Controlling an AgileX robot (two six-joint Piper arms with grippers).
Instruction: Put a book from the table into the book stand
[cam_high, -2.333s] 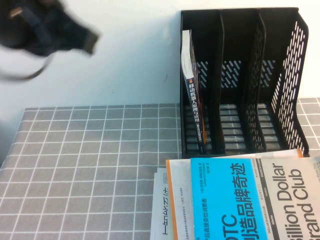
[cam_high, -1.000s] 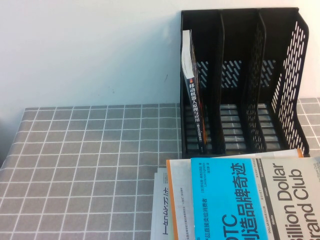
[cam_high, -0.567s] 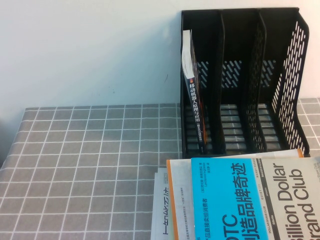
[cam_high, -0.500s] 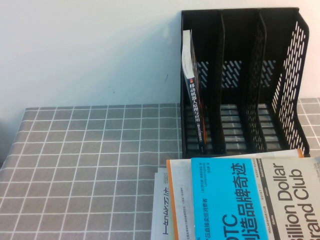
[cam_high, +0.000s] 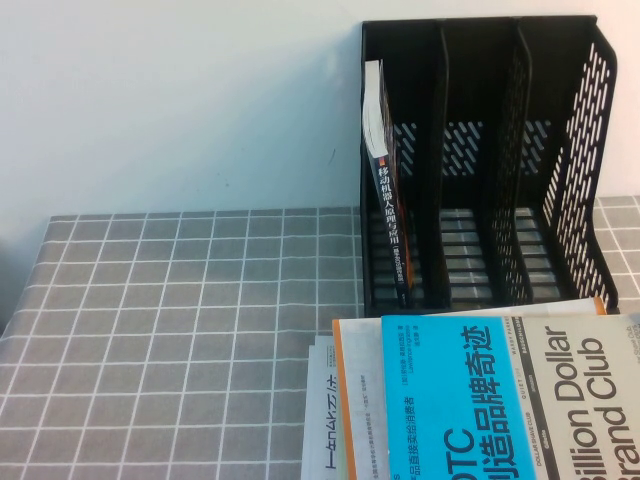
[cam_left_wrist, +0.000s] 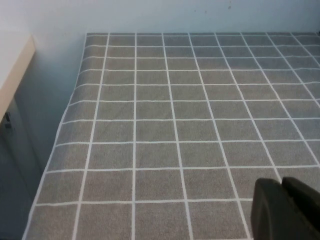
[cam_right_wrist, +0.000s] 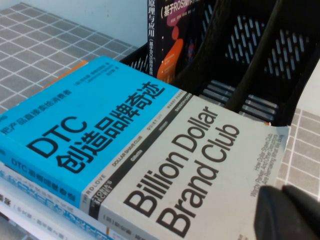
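**Book already in stand – task looks done**

The book (cam_high: 388, 200) stands upright in the leftmost compartment of the book stand (cam_high: 560, 150), leaning vs. the left wall, spine facing out w/ white Chinese title; the other two compartments hold nothing. In the right wrist view its cover (cam_right_wrist: 172, 30) shows an orange swirl and a line w/ "ROS" in brackets. Judging by this, nothing is left bar maybe parking the arms.

Neither arm shows in the high view. Left gripper (cam_left_wrist: 287, 210) hangs over bare grey checked table (cam_left_wrist: 165, 115), well apart from the stand; fingers pressed together, clenched on nothing. Right gripper (cam_right_wrist: 290, 215) sits over the stack of books near the stand's front, also clenched, holding nothing.

Readable text: top of stack is the cyan/grey book (cam_high: 500, 400) – "DTC", "Billion Dollar Brand Club", small "DOLLAR SHAVE CLUB", "Gillette". Under it an orange-edged book and a white book (cam_high: 322, 420) w/ black lettering, not legible.
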